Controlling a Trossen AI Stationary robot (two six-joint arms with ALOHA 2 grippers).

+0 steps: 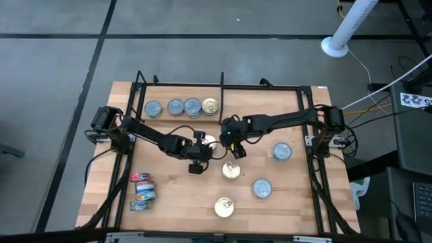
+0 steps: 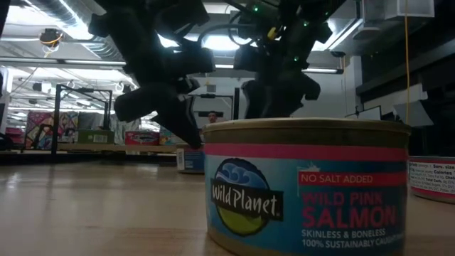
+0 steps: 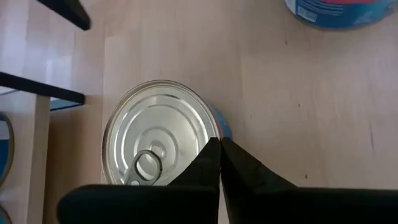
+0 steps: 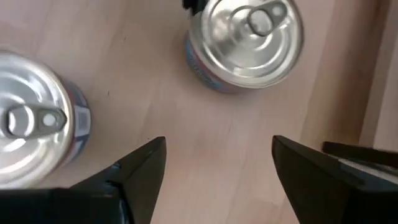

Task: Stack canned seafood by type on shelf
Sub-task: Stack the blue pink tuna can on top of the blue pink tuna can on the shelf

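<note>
A pale gold pull-tab tin (image 1: 209, 142) stands on the wooden table top (image 1: 283, 115) between my two grippers. My left gripper (image 1: 199, 154) is shut, and its tips (image 3: 219, 163) are at that tin's rim (image 3: 211, 124). My right gripper (image 1: 233, 146) is open above bare table top, with the same tin (image 4: 245, 40) ahead of it and a second pull-tab tin (image 4: 34, 127) beside it. Several tins (image 1: 182, 106) stand in a row along the far frame. A salmon tin (image 2: 306, 188) fills the low view, and both grippers hang behind it. My left gripper's shut fingertips (image 3: 211, 158) come from above over the pull-tab tin's rim (image 3: 214, 127), on the side away from the tab. I cannot tell whether they touch the rim. The tin stands upright on the table top.
Two silver-blue tins (image 1: 281, 151) (image 1: 261, 187) and two gold-topped tins (image 1: 231, 170) (image 1: 224, 206) stand on the right half. Four tins (image 1: 143, 191) with coloured labels lie near the left edge. A black divider bar (image 1: 222, 84) rises at the far frame. Bare table top lies near the front.
</note>
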